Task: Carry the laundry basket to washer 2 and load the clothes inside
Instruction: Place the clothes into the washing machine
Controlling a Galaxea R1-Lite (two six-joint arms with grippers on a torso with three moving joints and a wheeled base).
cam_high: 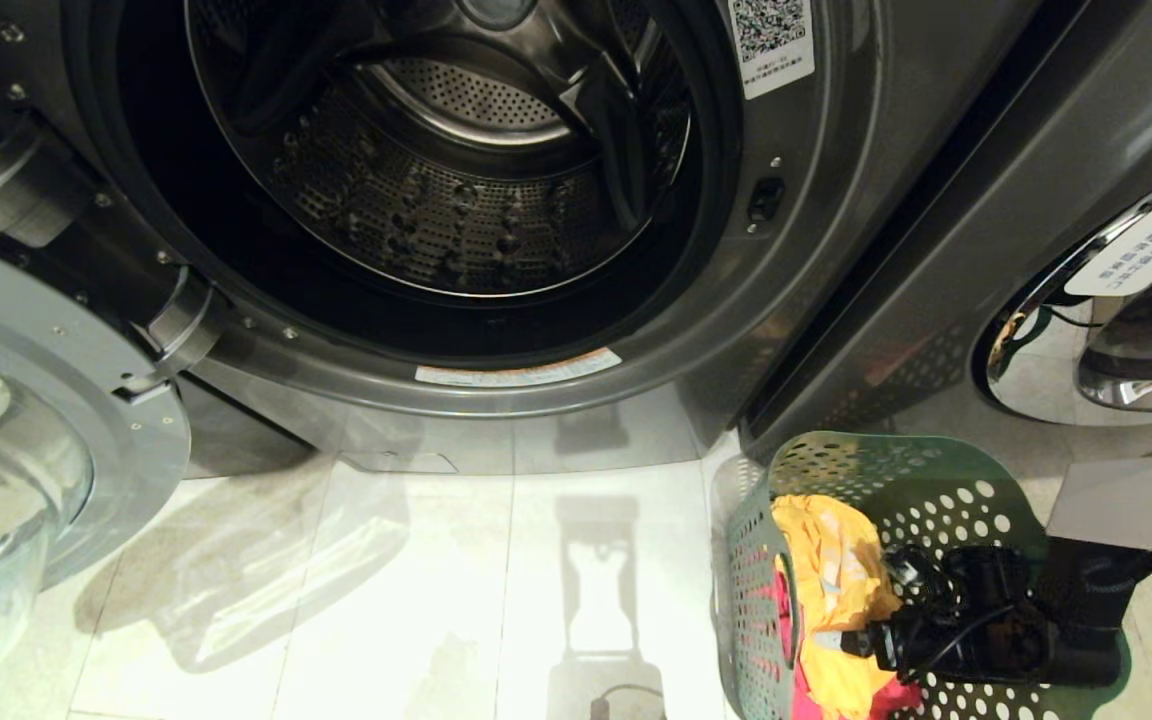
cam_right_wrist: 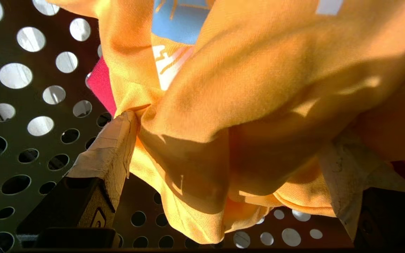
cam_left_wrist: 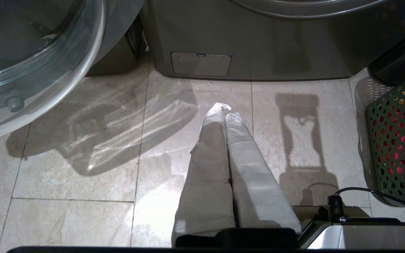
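At the lower right of the head view, the laundry basket [cam_high: 926, 470] stands on the pale tiled floor [cam_high: 416, 580], a green plastic tub whose walls are pierced all over with round holes. Inside it lie the clothes: a crumpled yellow garment [cam_high: 831, 575] on top and a pink-red garment [cam_high: 794, 640] beneath it, showing along the basket's left wall. The right pincer [cam_high: 836, 640] reaches into the basket from the right, its black body against the yellow cloth. Across the upper frame, a dark grey washer [cam_high: 786, 300] stands with its round glass door [cam_high: 26, 450] swung open at the left edge; the perforated steel drum [cam_high: 456, 190] holds nothing. In the left wrist view, the left pincer [cam_left_wrist: 223, 109] points at the floor tiles in the middle of the frame, its two tape-wrapped fingers [cam_left_wrist: 209, 165] pressed together, clenched on nothing; the basket's holed wall shows at the right edge with pink-red behind the holes. In the right wrist view, the right pincer's fingers [cam_right_wrist: 111, 151] stand spread wide at the lower left and lower right, with folds of the soft yellow garment bunched between them, not yet pinched.
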